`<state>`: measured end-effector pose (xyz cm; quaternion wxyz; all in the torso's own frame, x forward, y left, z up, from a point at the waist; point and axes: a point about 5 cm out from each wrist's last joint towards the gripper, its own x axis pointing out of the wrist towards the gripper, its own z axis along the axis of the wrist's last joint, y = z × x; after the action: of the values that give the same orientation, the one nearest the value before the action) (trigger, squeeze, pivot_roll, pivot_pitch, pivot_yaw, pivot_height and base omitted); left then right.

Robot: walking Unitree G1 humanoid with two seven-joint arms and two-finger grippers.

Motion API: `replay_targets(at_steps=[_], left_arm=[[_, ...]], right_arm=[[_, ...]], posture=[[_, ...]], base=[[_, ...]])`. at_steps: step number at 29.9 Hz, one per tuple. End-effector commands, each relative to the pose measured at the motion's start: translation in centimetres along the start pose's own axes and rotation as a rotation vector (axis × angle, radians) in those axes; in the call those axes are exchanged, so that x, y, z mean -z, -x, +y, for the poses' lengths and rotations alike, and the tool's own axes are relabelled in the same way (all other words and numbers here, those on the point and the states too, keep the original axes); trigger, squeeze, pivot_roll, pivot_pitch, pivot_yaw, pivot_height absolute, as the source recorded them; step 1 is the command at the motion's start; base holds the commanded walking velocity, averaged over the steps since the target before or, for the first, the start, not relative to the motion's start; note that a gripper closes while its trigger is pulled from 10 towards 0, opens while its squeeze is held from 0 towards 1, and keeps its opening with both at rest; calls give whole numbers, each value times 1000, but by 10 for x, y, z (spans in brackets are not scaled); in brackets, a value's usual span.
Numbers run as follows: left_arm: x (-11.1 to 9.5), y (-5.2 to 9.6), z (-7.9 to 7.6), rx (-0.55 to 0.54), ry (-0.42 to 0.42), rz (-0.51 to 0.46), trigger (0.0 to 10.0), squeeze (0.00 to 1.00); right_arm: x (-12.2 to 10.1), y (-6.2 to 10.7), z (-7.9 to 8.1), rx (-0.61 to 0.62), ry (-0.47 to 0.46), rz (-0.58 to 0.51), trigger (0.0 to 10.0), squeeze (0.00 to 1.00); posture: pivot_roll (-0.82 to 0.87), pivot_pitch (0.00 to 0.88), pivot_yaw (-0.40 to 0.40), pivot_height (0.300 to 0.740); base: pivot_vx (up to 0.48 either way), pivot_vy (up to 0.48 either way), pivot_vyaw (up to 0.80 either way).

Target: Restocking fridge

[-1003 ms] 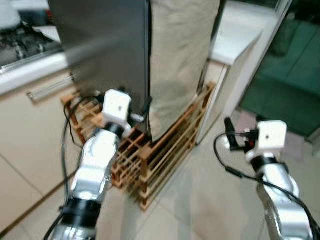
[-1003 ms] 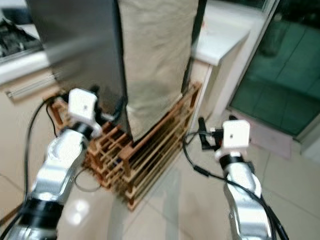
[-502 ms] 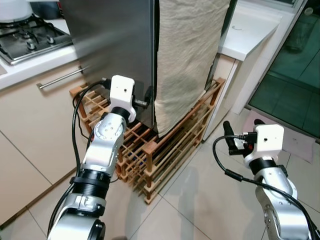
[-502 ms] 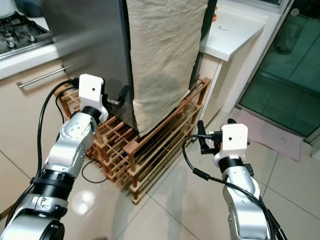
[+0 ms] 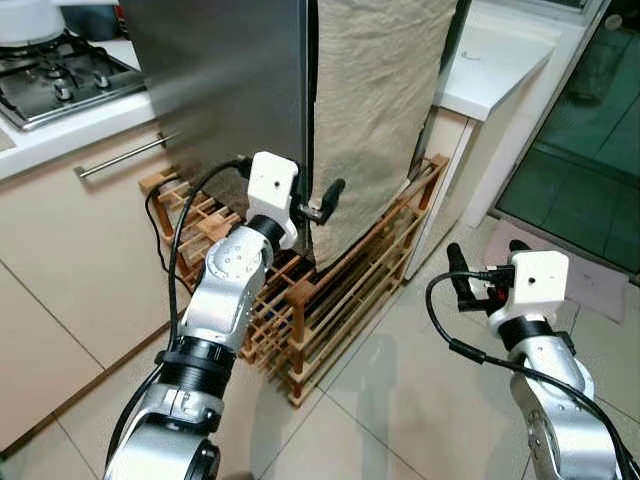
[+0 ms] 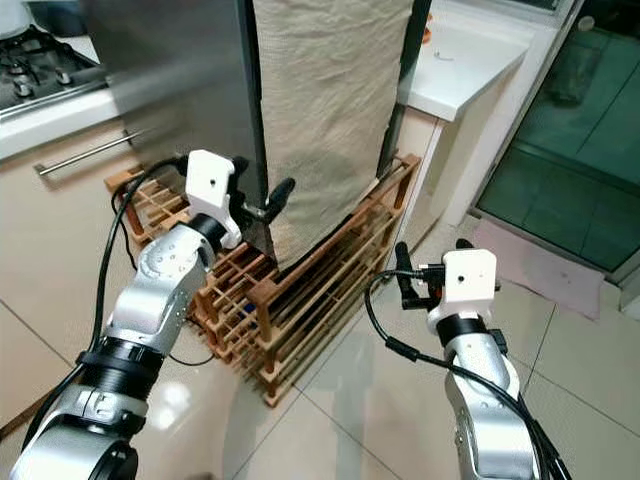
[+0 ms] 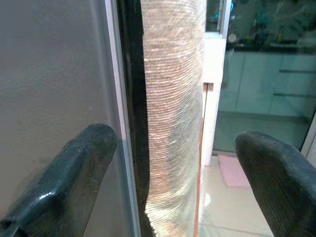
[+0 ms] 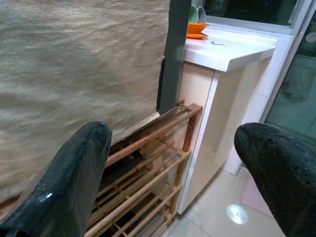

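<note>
I have the left gripper [image 5: 318, 207] raised at the near corner of the fridge [image 5: 230, 80], its two black fingers spread apart, one on the steel front and the other out in front of the beige cloth [image 5: 375, 110] that hangs down the fridge's side. From the left wrist view the dark edge of the door [image 7: 129, 118] sits right between the fingers [image 7: 64, 173], so I judge the step in hand is getting hold of that edge to open the fridge, with the restocking itself not yet begun. The next move, as I read it, calls for easing the fingers further around the edge, closing on it and pulling outward, taking care not to pinch the cloth instead of the door. The right gripper [image 5: 483, 272] waits low to the right, over the tiled floor [image 5: 400, 400], fingers apart and holding nothing; I see no groceries in either gripper. Under the fridge stands a wooden rack [image 5: 330, 290], and its slots that I can make out look empty. On the white counter [image 5: 495, 60] to the far right sits something orange [image 8: 196, 28], too small for me to name, and a stove [image 5: 60, 70] lies to the far left.
</note>
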<state>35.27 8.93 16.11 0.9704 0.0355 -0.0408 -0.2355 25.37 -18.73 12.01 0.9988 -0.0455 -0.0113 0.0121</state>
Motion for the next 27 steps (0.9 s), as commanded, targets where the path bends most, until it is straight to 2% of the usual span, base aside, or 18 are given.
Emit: replay_targets(at_steps=[1,14,22,25,27], left_arm=[[-3,-6,0,-2,-21,-1,10000,0],[-8,-18,-10,33,33,-42,10000,0],[-7,-24,-7,21,31,-23,10000,0],[-5,-29,-10,13,20,15,10000,0],[1,-35,-13,-13,-13,81,10000,0]], right_arm=[[-1,-3,-3,12,-9,-4,10000,0],[-2,-6,-2,10,-7,-17,10000,0],[1,-4,-3,9,-11,-9,10000,0],[3,-4,-1,9,-17,-4,10000,0],[3,-5,0,4,-25,1,10000,0]], posture=[[-50,0,-14,736],[-60,0,-13,736],[-63,0,-2,736],[-61,0,-3,736],[-61,0,-4,736]], base=[[0,0,0],[0,0,0],[0,0,0],[0,0,0],[0,0,0]])
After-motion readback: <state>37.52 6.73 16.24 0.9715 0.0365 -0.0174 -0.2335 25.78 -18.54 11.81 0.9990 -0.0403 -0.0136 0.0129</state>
